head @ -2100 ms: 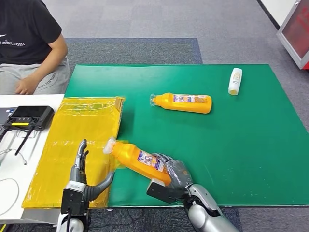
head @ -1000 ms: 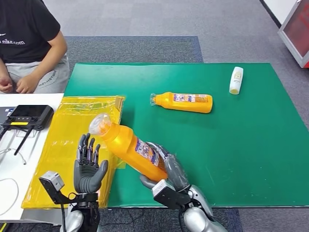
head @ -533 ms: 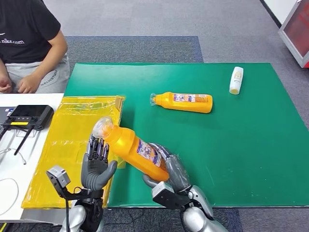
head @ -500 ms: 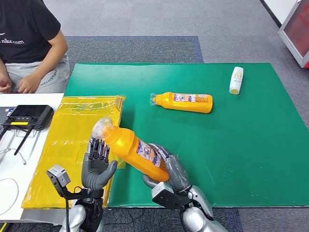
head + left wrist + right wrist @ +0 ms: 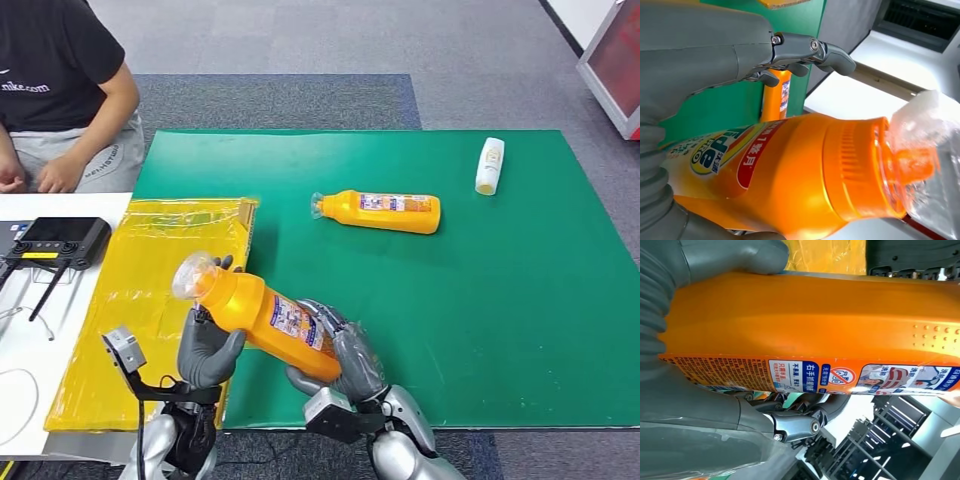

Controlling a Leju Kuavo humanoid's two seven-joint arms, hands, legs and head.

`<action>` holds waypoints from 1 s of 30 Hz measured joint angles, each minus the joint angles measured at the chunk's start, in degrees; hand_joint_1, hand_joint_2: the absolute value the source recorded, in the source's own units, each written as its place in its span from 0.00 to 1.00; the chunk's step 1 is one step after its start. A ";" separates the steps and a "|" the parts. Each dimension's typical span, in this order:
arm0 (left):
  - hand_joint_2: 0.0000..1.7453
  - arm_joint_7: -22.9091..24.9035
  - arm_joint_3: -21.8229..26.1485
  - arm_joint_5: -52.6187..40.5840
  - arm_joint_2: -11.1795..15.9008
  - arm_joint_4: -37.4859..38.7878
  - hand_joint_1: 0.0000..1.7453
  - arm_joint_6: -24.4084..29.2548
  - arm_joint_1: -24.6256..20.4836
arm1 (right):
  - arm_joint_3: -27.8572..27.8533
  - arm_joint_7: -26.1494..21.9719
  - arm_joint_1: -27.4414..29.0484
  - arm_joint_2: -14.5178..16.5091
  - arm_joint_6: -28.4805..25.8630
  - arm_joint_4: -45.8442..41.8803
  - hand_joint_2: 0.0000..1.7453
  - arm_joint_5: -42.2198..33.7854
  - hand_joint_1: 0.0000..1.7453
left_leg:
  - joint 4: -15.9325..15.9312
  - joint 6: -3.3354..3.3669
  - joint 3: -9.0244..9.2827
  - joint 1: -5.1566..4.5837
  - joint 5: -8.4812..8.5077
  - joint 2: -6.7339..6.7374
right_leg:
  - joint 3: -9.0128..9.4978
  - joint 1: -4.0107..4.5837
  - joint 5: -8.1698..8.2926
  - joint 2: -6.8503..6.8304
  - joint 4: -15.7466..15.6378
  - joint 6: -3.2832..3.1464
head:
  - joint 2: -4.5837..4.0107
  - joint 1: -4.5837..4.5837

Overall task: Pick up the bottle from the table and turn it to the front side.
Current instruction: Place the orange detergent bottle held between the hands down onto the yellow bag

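Since the earlier frame, the left hand (image 5: 205, 348) has closed in under the bottle (image 5: 260, 315) near its neck; the right hand (image 5: 349, 358) grips the base, holding it above the green mat's (image 5: 528, 300) near edge. Rotate with both hands supporting. Left fingertip contact is hidden behind the bottle. Farther off lies a second orange bottle (image 5: 377, 212).

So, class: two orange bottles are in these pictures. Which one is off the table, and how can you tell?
The nearer orange bottle, held tilted between the left hand and right hand. The other orange bottle lies flat on the green mat.
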 joint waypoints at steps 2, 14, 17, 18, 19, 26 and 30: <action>1.00 0.16 -0.07 0.31 0.02 0.22 0.00 -0.49 -0.23 | 0.25 -0.19 -0.02 0.01 -0.27 -0.19 1.00 0.31 1.00 | 0.00 0.00 0.00 0.00 0.00 0.00 | -0.01 0.00 0.00 0.00 0.00 0.00 | 0.00 0.00; 1.00 0.73 -0.87 0.53 0.31 1.40 0.00 -4.05 -2.37 | 1.76 -0.50 -1.08 0.00 -1.68 -2.28 1.00 1.91 1.00 | 0.00 -0.01 -0.01 0.00 0.01 0.00 | -0.02 0.00 0.00 0.00 0.00 0.00 | 0.00 0.00; 1.00 0.72 -1.46 -0.16 0.60 1.70 0.00 -4.96 -2.88 | 2.02 -0.63 -1.24 -0.02 -1.77 -2.46 1.00 1.92 1.00 | 0.00 -0.01 -0.01 0.00 0.01 0.00 | -0.02 0.00 0.00 0.00 0.00 0.00 | 0.00 0.01; 1.00 0.66 -1.69 -0.63 0.72 1.79 0.00 -5.32 -3.07 | 2.11 -0.71 -1.29 -0.02 -1.80 -2.49 1.00 1.92 1.00 | 0.00 -0.01 -0.01 0.00 0.01 0.00 | -0.03 0.00 0.00 0.00 0.00 0.00 | 0.00 0.01; 1.00 0.58 -1.94 -1.21 0.87 1.86 0.00 -5.69 -3.30 | 2.18 -0.84 -1.32 -0.02 -1.83 -2.51 1.00 1.92 1.00 | 0.00 -0.01 -0.01 0.00 0.01 0.00 | -0.03 0.00 0.00 0.00 0.00 0.00 | 0.00 0.00; 1.00 -0.14 -3.67 -4.70 2.13 2.03 0.00 -7.27 -4.62 | 2.71 -1.77 -1.40 -0.02 -2.01 -2.50 1.00 1.89 1.00 | 0.00 -0.01 -0.01 0.00 0.01 0.00 | -0.04 0.00 0.00 0.00 0.01 0.00 | 0.00 0.00; 1.00 -0.68 -4.29 -5.92 2.81 2.03 0.00 -7.78 -5.01 | 2.79 -2.01 -1.39 -0.02 -2.02 -2.49 1.00 1.79 1.00 | 0.00 -0.01 -0.01 0.00 0.01 0.00 | -0.03 0.00 0.00 0.00 0.01 0.00 | 0.00 0.00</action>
